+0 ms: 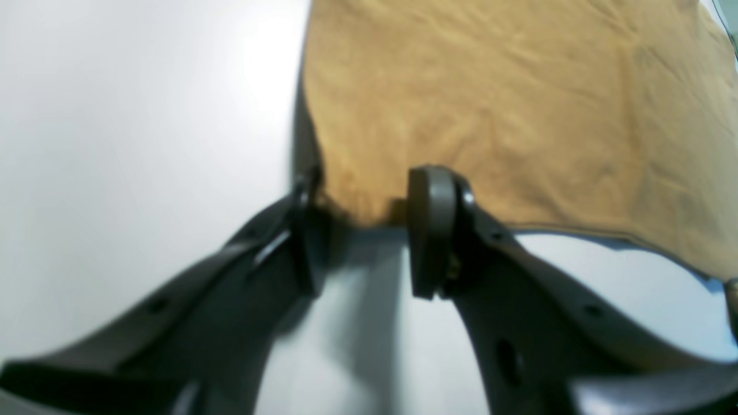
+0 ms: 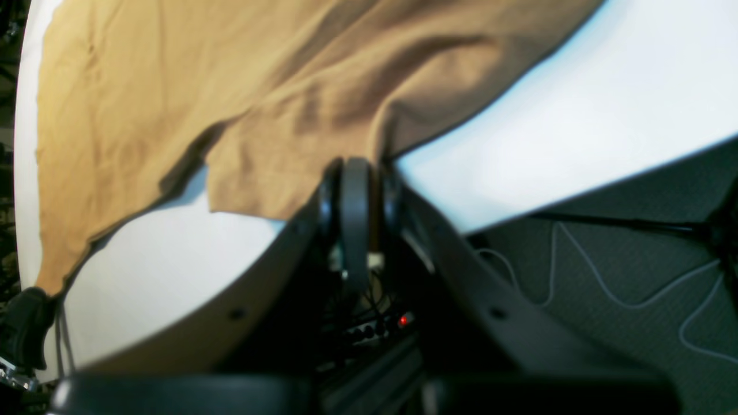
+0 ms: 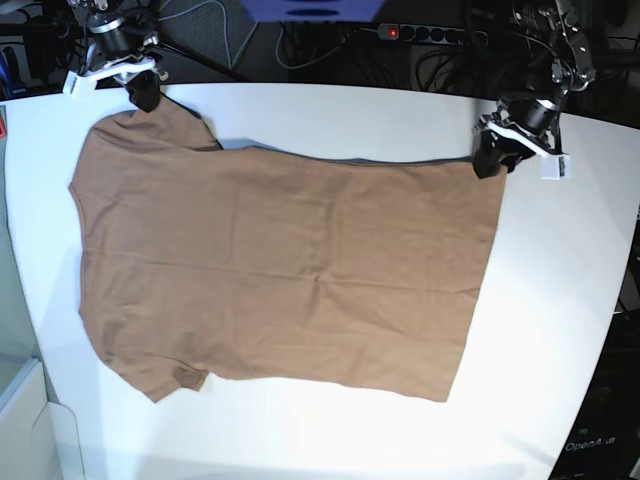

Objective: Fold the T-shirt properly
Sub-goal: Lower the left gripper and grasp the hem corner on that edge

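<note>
Grippers [image 3: 497,160] at T-shirt [image 3: 290,270] corners

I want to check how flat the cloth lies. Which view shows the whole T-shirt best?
The base view: the T-shirt lies spread across the white table, all edges visible. The left wrist view shows only a hem corner, the right wrist view a sleeve and rumpled edge.

We see the counter [image 3: 560,300] from above; both wrist cameras sit close behind each pincer, sharing the shirt [image 3: 290,270].

"openarm" on dark panel [image 3: 598,446], bottom right.
</note>
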Controlling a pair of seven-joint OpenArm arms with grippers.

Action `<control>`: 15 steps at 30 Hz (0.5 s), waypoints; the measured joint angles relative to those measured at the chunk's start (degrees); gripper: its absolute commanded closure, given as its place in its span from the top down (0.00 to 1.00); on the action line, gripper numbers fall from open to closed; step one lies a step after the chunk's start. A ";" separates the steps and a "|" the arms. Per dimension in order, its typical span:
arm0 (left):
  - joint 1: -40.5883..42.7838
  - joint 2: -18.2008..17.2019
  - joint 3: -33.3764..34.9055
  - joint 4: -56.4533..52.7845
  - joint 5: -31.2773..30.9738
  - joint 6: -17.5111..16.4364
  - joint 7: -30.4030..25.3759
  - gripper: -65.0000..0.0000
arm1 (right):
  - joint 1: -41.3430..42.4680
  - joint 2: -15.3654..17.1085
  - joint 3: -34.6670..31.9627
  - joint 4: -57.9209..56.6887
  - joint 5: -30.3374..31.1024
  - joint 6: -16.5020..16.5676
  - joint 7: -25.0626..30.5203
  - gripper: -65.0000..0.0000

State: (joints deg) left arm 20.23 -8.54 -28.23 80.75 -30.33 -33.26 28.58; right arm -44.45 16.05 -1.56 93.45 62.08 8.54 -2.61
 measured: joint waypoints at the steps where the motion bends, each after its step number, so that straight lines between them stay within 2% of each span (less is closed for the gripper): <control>1: -0.59 0.00 0.00 0.02 0.00 0.00 1.09 0.33 | 0.02 -0.02 0.00 0.00 0.00 0.02 0.00 0.01; 4: -1.22 0.02 0.00 0.02 0.00 -0.04 1.99 0.33 | 0.00 -0.02 0.00 0.00 0.00 0.02 0.00 0.01; 6: -1.18 0.13 0.00 0.02 0.00 -0.02 1.88 0.29 | 0.02 -0.02 0.00 0.00 0.00 0.02 0.00 0.01; 8: -1.22 0.11 0.00 -0.04 0.07 0.07 1.92 0.19 | 0.00 -0.02 0.00 0.00 0.00 0.02 0.00 0.01; 10: -1.29 0.55 -0.11 -0.04 0.31 0.24 2.36 0.03 | 0.04 0.00 0.00 0.00 0.00 0.02 0.02 0.01; 11: -1.29 0.96 -0.22 -0.04 0.26 0.26 2.32 0.01 | 0.04 0.00 0.00 0.00 0.00 0.02 0.02 0.01; 15: -1.36 2.12 -2.05 -0.02 0.20 -0.02 3.13 0.04 | 0.04 -0.02 -0.02 0.00 -1.20 0.00 0.09 0.01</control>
State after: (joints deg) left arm 18.87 -6.42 -30.28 80.73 -30.13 -33.28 31.70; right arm -44.40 16.03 -1.58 93.45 60.88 8.54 -2.52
